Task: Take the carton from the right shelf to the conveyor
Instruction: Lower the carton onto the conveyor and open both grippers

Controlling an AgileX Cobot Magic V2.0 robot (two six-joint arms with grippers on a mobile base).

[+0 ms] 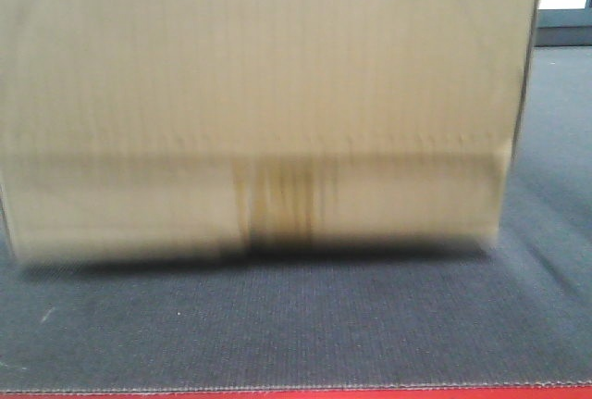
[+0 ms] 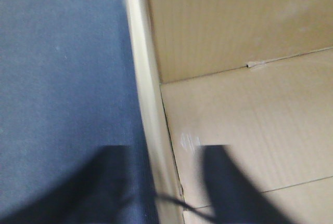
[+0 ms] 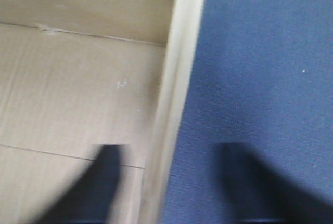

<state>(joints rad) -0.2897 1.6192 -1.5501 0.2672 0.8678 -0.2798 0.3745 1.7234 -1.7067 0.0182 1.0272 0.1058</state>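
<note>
The left gripper [image 2: 164, 151] points down over the carton's [image 1: 259, 93] left wall, jaws wide and astride it: one dark finger [image 2: 104, 182] hangs outside above the conveyor [image 1: 277, 325], the other inside above the cardboard floor, each with a gap to the wall. The right gripper [image 3: 169, 148] mirrors this at the right wall, jaws likewise wide, one finger [image 3: 99, 182] inside the box and one outside over the belt, neither seen pressing the cardboard.

The carton is just above the grey-blue woven belt, set back from its red front edge [image 1: 296, 393], and fills most of the front view. It is plain brown corrugated board and blurred. A paler tape strip [image 1: 388, 191] with a ragged upper edge runs across its lower front, broken at the middle by a darker stained seam [image 1: 277, 205]. Its top is open, and inside, bare flaps meet the end wall along a thin line with a small torn scrap [image 2: 256, 64]
</note>
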